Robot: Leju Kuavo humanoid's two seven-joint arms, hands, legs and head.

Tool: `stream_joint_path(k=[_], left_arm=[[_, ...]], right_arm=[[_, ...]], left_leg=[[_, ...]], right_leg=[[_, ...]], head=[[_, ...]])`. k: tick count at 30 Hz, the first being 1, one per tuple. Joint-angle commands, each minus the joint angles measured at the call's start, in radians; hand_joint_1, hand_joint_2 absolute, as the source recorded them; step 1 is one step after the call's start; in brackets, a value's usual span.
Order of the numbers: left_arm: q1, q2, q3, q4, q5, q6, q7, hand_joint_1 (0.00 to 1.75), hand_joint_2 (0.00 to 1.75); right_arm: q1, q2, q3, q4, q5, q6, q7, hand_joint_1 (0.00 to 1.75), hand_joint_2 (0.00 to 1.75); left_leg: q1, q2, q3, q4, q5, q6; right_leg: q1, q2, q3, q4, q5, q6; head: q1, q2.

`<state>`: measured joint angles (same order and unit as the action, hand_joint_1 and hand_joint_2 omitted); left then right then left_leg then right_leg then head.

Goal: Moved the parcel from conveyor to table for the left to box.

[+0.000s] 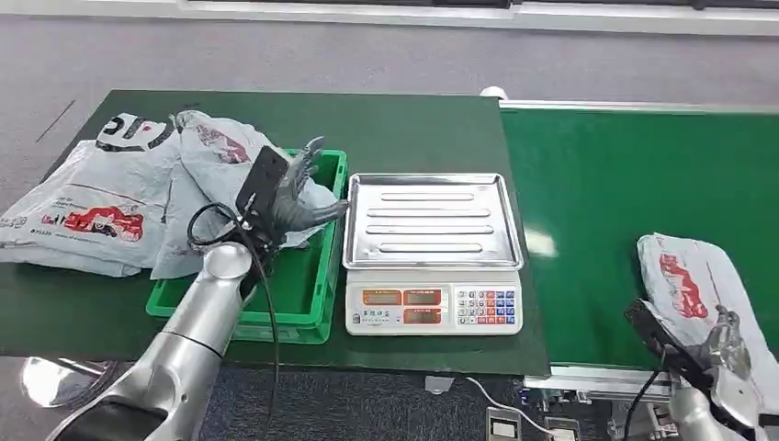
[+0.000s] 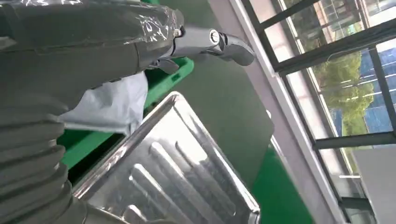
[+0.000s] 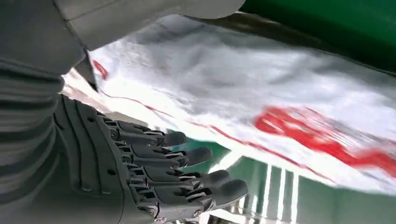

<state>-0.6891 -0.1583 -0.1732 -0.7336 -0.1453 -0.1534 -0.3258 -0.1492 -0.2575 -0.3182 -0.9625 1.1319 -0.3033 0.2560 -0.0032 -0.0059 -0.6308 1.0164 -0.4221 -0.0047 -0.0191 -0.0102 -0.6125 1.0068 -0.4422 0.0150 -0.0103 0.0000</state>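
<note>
My left arm [image 1: 188, 344] is a silver tube with a rounded silver wrist joint; a black cable [image 1: 268, 303] loops along it to a flat black plate behind the left hand [image 1: 299, 193], which is dark grey. In the right wrist view, my right hand [image 3: 140, 172] shows a grey ribbed cover, black segmented fingers [image 3: 187, 156] and small screws.

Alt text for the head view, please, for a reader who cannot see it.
The left hand hovers above a grey parcel draped over a green crate, beside a scale. The right hand touches another parcel on the green conveyor.
</note>
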Motion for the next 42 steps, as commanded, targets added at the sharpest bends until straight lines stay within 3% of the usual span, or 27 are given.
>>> stream_joint_path(k=[1,6,10,22,23,25,26,34,42], left_arm=[[0.005,0.005,-0.049,-0.01,0.005,0.006,0.009,0.0,1.75],[0.087,-0.008,-0.068,-0.124,0.002,0.017,0.042,0.0,1.75],[0.106,-0.026,-0.069,-0.149,-0.021,0.032,0.069,0.0,1.75],[0.07,-0.06,-0.047,-0.096,-0.05,0.043,0.072,0.0,1.75],[0.058,-0.068,-0.042,-0.085,-0.058,0.045,0.072,0.0,1.75],[0.049,-0.074,-0.039,-0.076,-0.076,0.042,0.073,0.0,1.75],[0.053,-0.074,-0.036,-0.08,-0.082,0.041,0.075,0.0,1.75],[0.076,-0.077,-0.02,-0.129,-0.11,0.042,0.082,0.0,1.75],[0.101,-0.07,-0.013,-0.182,-0.154,0.069,0.085,0.0,1.75]], right_arm=[[-0.01,0.018,-0.063,0.054,0.006,0.009,0.003,0.0,1.75],[0.01,0.049,-0.113,0.05,0.204,0.163,0.178,0.0,1.75],[-0.011,0.072,-0.174,0.052,0.302,0.249,0.221,0.0,1.75],[-0.054,0.082,-0.227,0.132,0.35,0.3,0.212,0.0,1.75],[-0.074,0.071,-0.237,0.176,0.352,0.316,0.179,1.75,1.75],[-0.093,0.045,-0.235,0.252,0.357,0.366,0.116,1.75,1.75],[-0.104,0.044,-0.243,0.273,0.348,0.338,0.089,1.75,1.75],[-0.244,0.018,-0.233,0.409,0.379,0.335,0.097,1.75,1.75],[-0.233,0.037,-0.259,0.358,0.406,0.315,0.063,1.75,1.75]], left_leg=[[0.001,0.001,0.003,-0.001,-0.001,-0.001],[0.002,0.002,0.008,-0.004,-0.001,-0.001],[0.002,0.0,0.004,-0.001,-0.001,-0.001],[0.002,0.0,0.003,-0.001,-0.001,0.0],[0.002,0.0,0.005,-0.002,-0.001,0.0],[0.002,0.0,0.003,0.0,-0.001,0.0],[0.002,0.0,0.005,-0.002,-0.001,0.0],[0.002,0.006,0.007,-0.001,-0.001,0.001],[0.002,0.005,0.008,-0.001,-0.001,0.001]], right_leg=[[0.001,0.001,0.003,-0.002,0.0,-0.001],[0.002,0.002,0.008,-0.005,0.0,-0.002],[0.002,0.0,0.004,-0.003,-0.001,-0.001],[0.002,0.0,0.005,-0.003,-0.001,-0.001],[0.003,-0.001,0.007,-0.004,0.0,-0.001],[0.002,-0.001,0.005,-0.003,0.0,-0.001],[0.002,-0.001,0.007,-0.004,0.0,-0.001],[0.002,0.006,0.008,-0.005,0.002,0.0],[0.002,0.005,0.009,-0.005,0.002,0.001]], head=[[0.0,0.0],[0.0,0.0],[0.0,0.0],[0.0,0.0],[0.0,0.0],[0.0,0.0],[0.0,0.0],[0.0,0.0],[0.0,0.0]])
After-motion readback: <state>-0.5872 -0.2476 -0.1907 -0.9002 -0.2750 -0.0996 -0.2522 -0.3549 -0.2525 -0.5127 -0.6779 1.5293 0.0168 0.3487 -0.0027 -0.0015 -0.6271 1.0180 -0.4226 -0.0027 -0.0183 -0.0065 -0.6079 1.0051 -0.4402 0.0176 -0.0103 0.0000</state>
